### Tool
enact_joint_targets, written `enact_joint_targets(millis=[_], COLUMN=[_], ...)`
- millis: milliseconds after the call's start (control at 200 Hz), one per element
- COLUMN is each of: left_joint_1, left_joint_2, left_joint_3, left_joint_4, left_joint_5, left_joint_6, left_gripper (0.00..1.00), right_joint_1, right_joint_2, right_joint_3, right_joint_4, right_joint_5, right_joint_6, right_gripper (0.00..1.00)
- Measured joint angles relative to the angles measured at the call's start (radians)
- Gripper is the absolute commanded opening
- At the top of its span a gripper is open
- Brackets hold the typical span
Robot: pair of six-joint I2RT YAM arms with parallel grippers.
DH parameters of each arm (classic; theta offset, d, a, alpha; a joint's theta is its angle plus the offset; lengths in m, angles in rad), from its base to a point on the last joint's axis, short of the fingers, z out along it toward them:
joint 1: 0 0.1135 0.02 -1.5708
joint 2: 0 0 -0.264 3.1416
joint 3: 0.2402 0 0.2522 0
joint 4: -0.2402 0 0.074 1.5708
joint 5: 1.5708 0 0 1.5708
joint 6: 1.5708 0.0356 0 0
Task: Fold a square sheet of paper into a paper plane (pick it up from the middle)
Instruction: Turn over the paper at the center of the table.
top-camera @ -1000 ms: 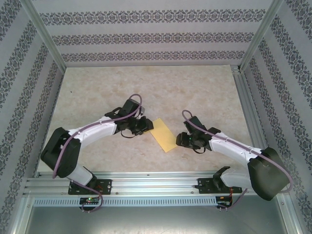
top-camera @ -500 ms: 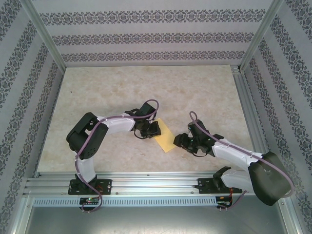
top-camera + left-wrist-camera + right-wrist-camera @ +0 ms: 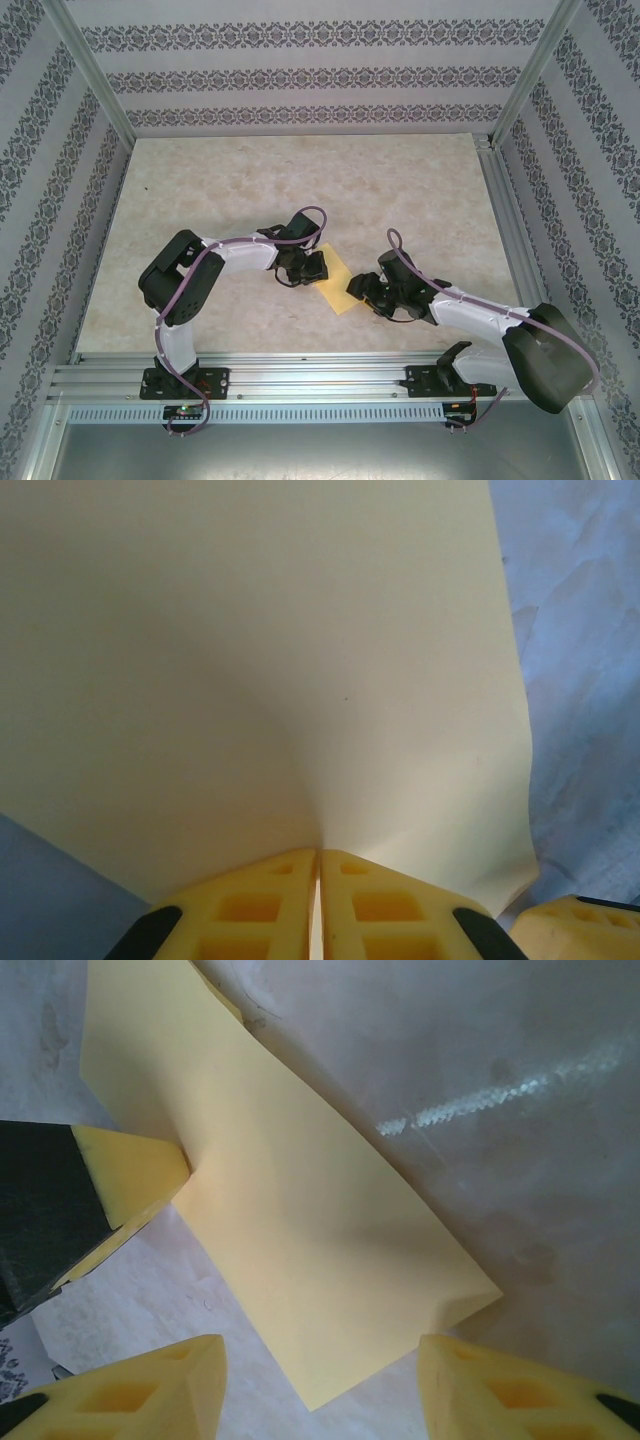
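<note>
Square sheet of paper (image 3: 337, 283) on table (image 3: 300, 180), slightly toward 6 o'clock from table centre, between both arms. Narrower than square in top view, maybe already doubled over; hard to confirm.

Left gripper (image 3: 312, 267) at sheet's 10 o'clock edge, pressed together on that edge. In left wrist view, pads (image 3: 260, 900) meeting with paper fanning out from the seam and bowing up.

Right gripper (image 3: 320, 1352) at sheet's 4 o'clock, jaws apart, straddling near corner, apparently not touching. One corner at 3 o'clock in right wrist view curling up off table.

Handling guess: very light, thin, floppy, no stiffness except along a crease. Probably slick on smooth table, so likely to slide or buckle rather than lift cleanly. Easy to crumple or tear under hard squeeze or opposing pulls.

Best taken at an edge or raised bulge with a gentle pinch, opposite side pinned down.
</note>
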Motion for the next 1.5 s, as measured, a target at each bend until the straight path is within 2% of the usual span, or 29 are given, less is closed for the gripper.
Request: enact_joint_targets(millis=[465,924,1159,1504], left_joint_1=[0.0,0.0,0.0,0.0], left_joint_2=[0.0,-0.001,-0.003,-0.004], left_joint_3=[-0.001,-0.002,-0.003,-0.004], left_joint_4=[0.0,0.001,0.001,0.001], left_joint_5=[-0.003,0.0,0.0,0.0], left_joint_6=[0.001,0.001,0.001,0.001], left_gripper=[0.13,0.13,0.13,0.13], right_joint_1=[0.016,0.016,-0.019,-0.037], right_joint_2=[-0.044,0.015,-0.014,0.048], right_joint_3=[-0.037,-0.036,0.011,0.043], right_joint_4=[0.002,0.064,-0.06,-0.075], right_joint_5=[0.071,0.078,0.155,0.155], right_joint_6=[0.07,0.095,0.011,-0.075], right_gripper=[0.55,0.56,0.56,0.52])
